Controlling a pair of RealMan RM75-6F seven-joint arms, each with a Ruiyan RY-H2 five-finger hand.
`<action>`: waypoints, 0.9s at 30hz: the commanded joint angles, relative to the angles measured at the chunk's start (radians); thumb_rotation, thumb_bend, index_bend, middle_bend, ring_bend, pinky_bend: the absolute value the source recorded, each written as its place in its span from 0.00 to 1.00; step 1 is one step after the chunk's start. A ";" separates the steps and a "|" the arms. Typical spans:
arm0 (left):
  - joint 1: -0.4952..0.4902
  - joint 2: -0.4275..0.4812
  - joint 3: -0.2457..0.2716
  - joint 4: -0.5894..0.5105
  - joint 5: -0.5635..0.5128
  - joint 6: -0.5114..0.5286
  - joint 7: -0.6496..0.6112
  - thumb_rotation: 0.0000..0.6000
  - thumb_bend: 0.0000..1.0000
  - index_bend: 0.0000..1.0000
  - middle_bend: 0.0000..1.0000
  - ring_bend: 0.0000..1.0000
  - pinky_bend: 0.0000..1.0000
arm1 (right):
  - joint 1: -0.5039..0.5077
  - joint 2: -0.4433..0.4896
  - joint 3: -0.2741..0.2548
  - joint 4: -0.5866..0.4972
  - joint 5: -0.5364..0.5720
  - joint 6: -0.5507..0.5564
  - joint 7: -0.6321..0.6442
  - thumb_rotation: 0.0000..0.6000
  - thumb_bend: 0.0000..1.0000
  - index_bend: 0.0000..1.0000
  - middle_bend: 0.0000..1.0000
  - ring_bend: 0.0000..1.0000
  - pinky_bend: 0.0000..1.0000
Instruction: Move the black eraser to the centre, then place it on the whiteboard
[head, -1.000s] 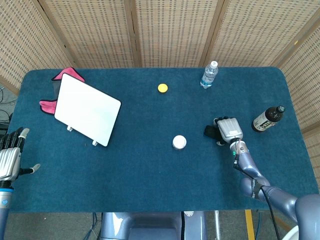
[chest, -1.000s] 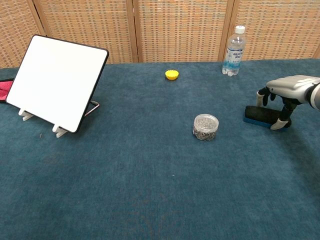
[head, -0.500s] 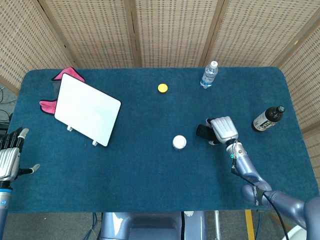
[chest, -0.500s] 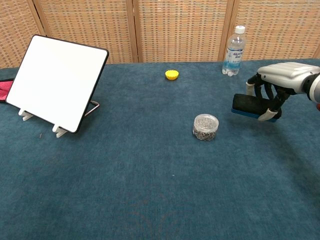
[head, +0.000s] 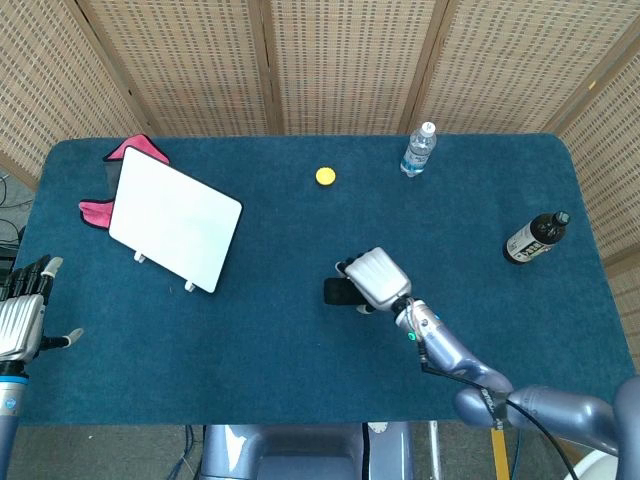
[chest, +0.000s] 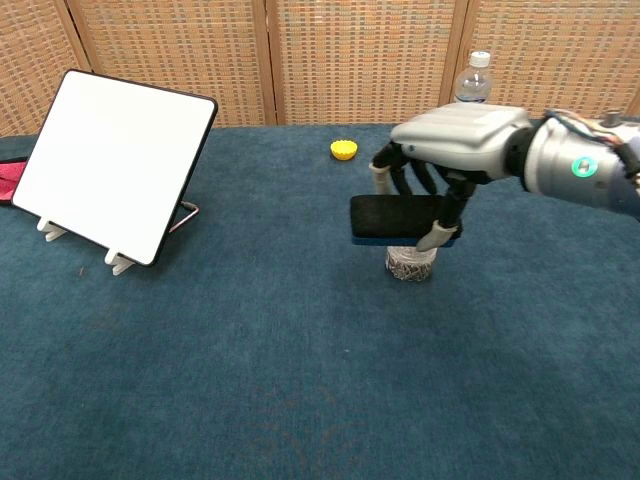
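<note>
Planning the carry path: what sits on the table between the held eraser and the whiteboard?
Nothing: the head view shows only bare blue cloth between the black eraser, held by the right hand, and the whiteboard.

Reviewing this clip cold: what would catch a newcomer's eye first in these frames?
First, the right hand near the table's middle, holding the black eraser in the air just above a small clear jar. Next, the white whiteboard, propped tilted on its stand at the far left with a pink cloth behind it. The left hand rests open at the left table edge.
</note>
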 joint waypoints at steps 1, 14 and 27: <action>-0.001 0.001 0.000 0.002 -0.003 -0.002 -0.003 1.00 0.01 0.00 0.00 0.00 0.00 | 0.106 -0.126 0.031 0.010 0.161 -0.015 -0.177 1.00 0.35 0.53 0.61 0.57 0.58; -0.005 0.013 -0.003 0.011 -0.015 -0.017 -0.030 1.00 0.01 0.00 0.00 0.00 0.00 | 0.235 -0.272 0.046 -0.025 0.550 0.105 -0.476 1.00 0.00 0.04 0.04 0.03 0.20; -0.017 0.008 0.007 0.016 0.020 -0.025 -0.047 1.00 0.02 0.00 0.00 0.00 0.00 | 0.091 0.000 0.044 -0.264 0.280 0.218 -0.213 1.00 0.00 0.00 0.00 0.00 0.04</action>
